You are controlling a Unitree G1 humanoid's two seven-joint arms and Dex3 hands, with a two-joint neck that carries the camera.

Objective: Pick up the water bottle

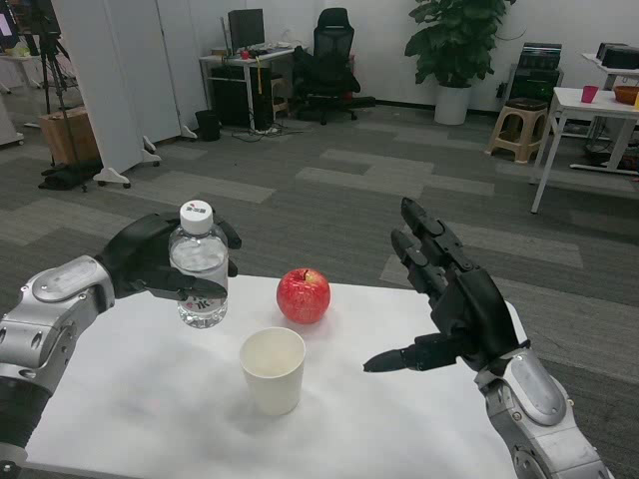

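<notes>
Water bottle (201, 267) is in the left hand (150, 257), whose fingers wrap around its clear body, and it seems lifted above the white table (130, 399). It looks small and light, probably of thin plastic that can dent and slip, so a hold around the middle, below the white cap (197, 214), seems best to me. Next comes a white paper cup (272, 368), standing on the table, then a red apple (304, 295) behind it. The right hand (447, 299) hovers with fingers apart, holding nothing.
</notes>
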